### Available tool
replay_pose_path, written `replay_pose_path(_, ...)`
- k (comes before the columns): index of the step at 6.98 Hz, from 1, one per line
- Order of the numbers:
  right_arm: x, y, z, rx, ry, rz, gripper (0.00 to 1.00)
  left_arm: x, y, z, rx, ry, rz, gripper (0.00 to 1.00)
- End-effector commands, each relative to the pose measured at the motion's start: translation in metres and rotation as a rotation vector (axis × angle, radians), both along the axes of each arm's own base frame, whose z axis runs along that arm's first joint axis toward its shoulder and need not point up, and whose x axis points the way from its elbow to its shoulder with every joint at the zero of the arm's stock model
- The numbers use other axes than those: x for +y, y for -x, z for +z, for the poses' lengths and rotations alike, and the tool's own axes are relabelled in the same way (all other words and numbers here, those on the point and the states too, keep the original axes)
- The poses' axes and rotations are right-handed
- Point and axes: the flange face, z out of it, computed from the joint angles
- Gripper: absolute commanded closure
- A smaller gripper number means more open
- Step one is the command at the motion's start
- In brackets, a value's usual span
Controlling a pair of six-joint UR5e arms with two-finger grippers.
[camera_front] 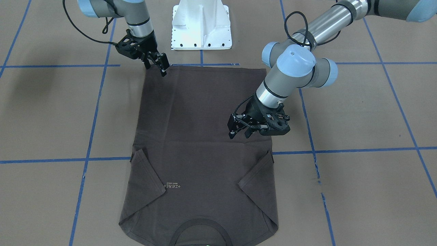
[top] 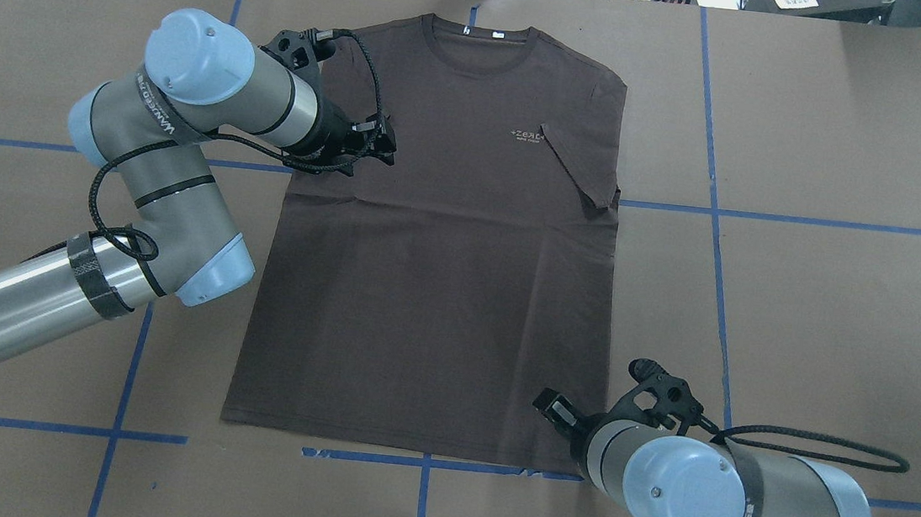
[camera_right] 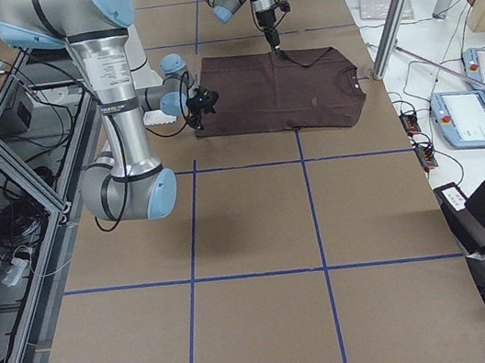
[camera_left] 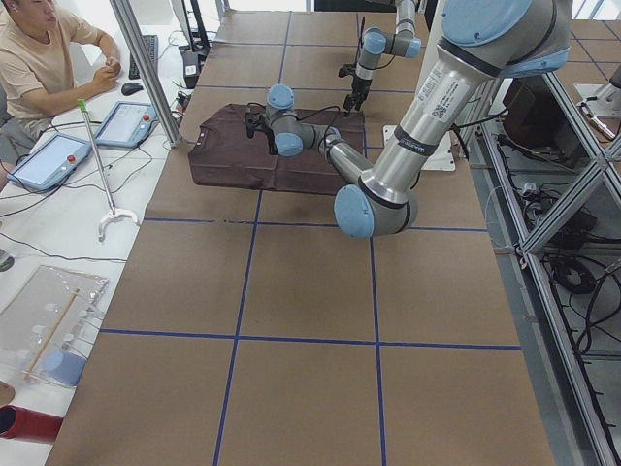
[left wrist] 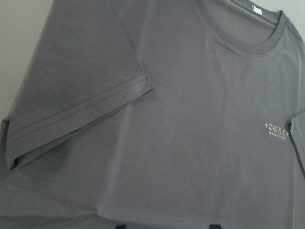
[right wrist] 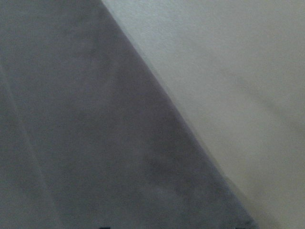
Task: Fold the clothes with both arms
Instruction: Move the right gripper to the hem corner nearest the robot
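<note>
- The right claw is positioned at the near hem corner of the T-shirt. Its jaws are parted and nothing is gripped. Contact with the cloth cannot be confirmed.
- The T-shirt is laid flat and front up on the matt brown table, which is marked with blue tape lines. The hem is toward the robot and the neck is at the far edge.
- The fabric is judged to be a thin, soft, light knit. No stiffness is to be expected, and sagging and dragging are likely when it is lifted.
- Hold is best taken at the hem corners or along stitched edges, where both layers can be pinched together.
- The left claw is poised above the mid-body, near the side edge. Its jaws are parted and it is empty.
- Further out, both sleeves are folded inward over the chest. A double-stitched band is shown on one sleeve.
- The pale print, the ribbed round collar and the white neck tags are located farthest away.
</note>
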Motion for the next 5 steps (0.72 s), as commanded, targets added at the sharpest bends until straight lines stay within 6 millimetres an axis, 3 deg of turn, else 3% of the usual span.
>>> replay_pose_path(1, 0.020, 0.006, 0.007, 0.056, 0.013, 0.001, 0.14, 0.001, -0.002, 0.002, 0.000, 0.001, 0.002, 0.34)
replay_pose_path(5, 0.025, -0.007, 0.005, 0.127, 0.028, -0.011, 0.21, 0.009, -0.009, 0.005, -0.003, 0.001, 0.013, 0.31)
